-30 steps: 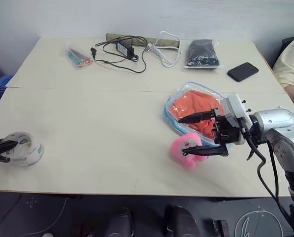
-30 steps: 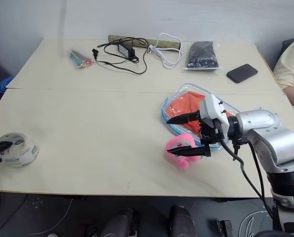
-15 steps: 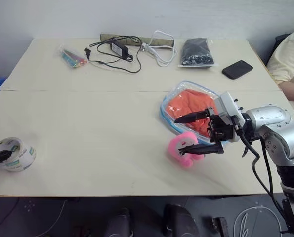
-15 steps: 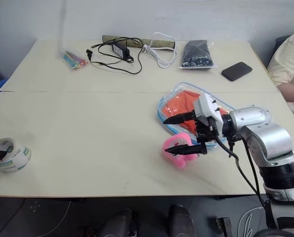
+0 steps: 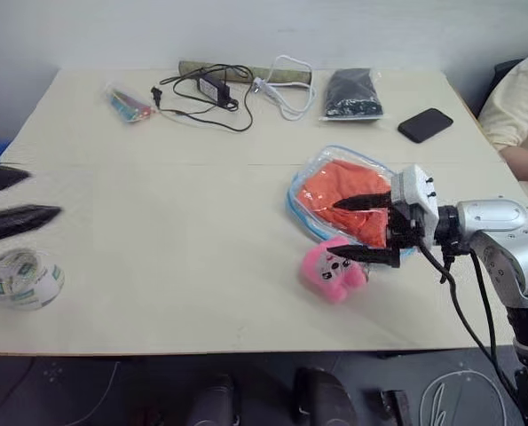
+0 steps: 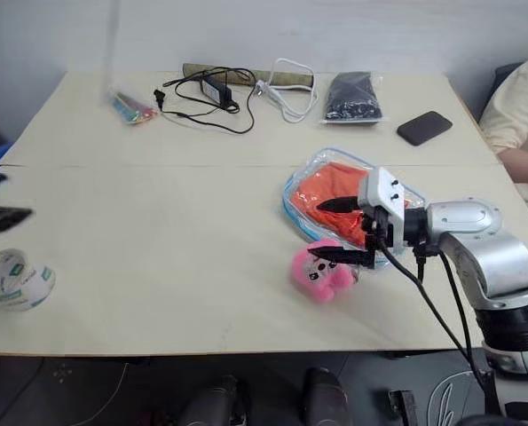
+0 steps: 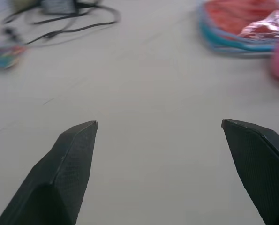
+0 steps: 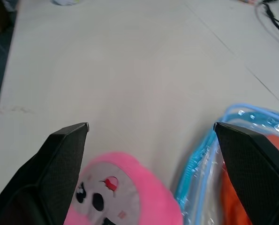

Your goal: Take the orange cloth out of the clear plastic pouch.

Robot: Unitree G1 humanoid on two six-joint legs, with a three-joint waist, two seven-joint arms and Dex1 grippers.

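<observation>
1. Far left of the head view: I see my left gripper [image 5: 15,197] hovering above the table [image 5: 175,231], both black fingers spread wide apart with nothing between them.
2. Just below it, lower left of the frame, a tape roll [image 5: 20,278] lies on the table, clear of the fingers.
3. Upper left: a small colourful packet [image 5: 130,103]. To its right along the far edge, a black power adapter with cable [image 5: 212,89], a white cable [image 5: 286,89], and a clear bag of black items [image 5: 357,93].
4. Right of centre: the clear plastic pouch [image 5: 312,200] lies flat on the table, blue edging visible. The orange cloth [image 5: 334,191] sits inside it.
5. Directly below the pouch, touching its near edge, a pink plush toy [image 5: 330,271].
6. My right gripper [image 5: 357,229] points toward frame left, fingers wide open, empty; one finger is over the pouch, the other over the plush. I cannot tell whether either touches.
7. Upper right: a black phone [image 5: 425,125]. At the right border, a person's sleeve [image 5: 516,111].
</observation>
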